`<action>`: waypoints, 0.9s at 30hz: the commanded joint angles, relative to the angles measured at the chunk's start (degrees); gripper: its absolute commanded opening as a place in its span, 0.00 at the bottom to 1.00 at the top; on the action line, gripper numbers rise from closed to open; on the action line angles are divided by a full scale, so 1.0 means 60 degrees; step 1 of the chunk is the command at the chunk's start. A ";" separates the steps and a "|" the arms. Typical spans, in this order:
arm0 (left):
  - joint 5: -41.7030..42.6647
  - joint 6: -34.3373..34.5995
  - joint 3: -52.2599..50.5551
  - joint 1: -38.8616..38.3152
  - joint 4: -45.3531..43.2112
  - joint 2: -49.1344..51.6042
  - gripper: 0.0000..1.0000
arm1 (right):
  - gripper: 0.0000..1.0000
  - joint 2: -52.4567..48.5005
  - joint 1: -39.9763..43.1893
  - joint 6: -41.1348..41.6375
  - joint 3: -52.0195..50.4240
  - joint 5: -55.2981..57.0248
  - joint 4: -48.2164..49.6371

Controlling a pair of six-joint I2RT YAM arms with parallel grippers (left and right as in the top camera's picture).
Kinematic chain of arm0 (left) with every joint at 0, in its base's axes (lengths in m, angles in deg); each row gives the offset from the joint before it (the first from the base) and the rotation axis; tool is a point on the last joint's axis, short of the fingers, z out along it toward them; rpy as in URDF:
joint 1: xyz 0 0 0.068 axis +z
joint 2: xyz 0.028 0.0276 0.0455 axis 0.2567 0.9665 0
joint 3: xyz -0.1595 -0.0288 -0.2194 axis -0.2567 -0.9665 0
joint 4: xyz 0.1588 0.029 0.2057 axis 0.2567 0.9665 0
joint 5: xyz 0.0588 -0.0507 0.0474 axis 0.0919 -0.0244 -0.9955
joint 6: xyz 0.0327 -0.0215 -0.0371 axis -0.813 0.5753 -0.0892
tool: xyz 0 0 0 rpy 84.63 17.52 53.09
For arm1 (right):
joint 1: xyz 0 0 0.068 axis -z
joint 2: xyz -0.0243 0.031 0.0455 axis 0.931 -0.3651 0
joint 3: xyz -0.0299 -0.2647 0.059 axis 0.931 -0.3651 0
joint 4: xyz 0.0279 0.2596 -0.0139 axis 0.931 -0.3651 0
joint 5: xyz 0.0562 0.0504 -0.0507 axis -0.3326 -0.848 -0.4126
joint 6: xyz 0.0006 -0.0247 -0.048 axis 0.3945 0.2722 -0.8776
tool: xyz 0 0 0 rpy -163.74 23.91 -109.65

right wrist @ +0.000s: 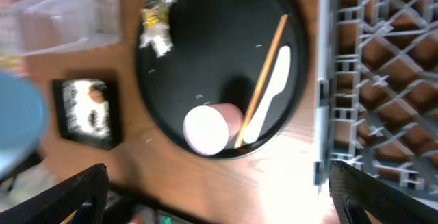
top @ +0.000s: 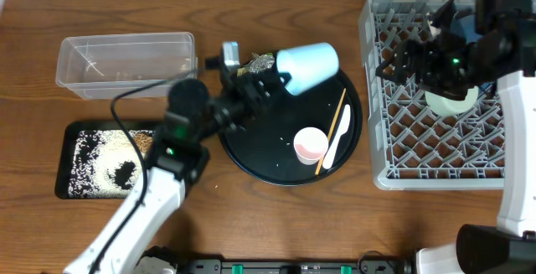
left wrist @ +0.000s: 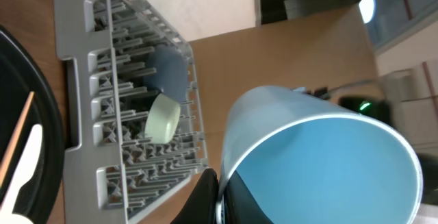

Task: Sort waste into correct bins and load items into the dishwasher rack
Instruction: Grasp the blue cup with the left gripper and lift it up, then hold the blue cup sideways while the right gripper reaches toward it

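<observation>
Left claw (top: 275,80) grips blue cup (top: 308,66) over round tray (top: 276,152); right claw (top: 394,60) gapes above rack (top: 419,152), seemingly near bowl (top: 452,104).

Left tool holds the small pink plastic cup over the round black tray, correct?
No. The left tool grips the small light blue cup, as the overhead view shows; the small pink cup is down on the round black tray.

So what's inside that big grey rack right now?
A pale green bowl and a dark blue plate stand among the pegs of the dishwasher rack. From overhead the right arm hangs over them, hiding most of both; anything else beneath it cannot be seen.
</observation>
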 commanded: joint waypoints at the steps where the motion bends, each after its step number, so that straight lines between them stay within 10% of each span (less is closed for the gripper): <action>1: 0.2743 0.1118 0.0113 0.0958 -0.0386 0.0364 0.06 | 0.99 0.0062 0.0947 -0.1071 -0.0171 -0.2277 -0.0080; 13: 0.4058 0.1625 0.0113 0.1377 -0.0576 0.0437 0.06 | 0.99 0.0058 0.2718 -0.6564 -0.5643 -0.9704 0.0386; 27: 0.4080 0.1821 0.0066 0.0652 0.0018 0.0466 0.06 | 0.99 0.0033 0.1140 -0.2550 -0.6448 -0.9905 0.4867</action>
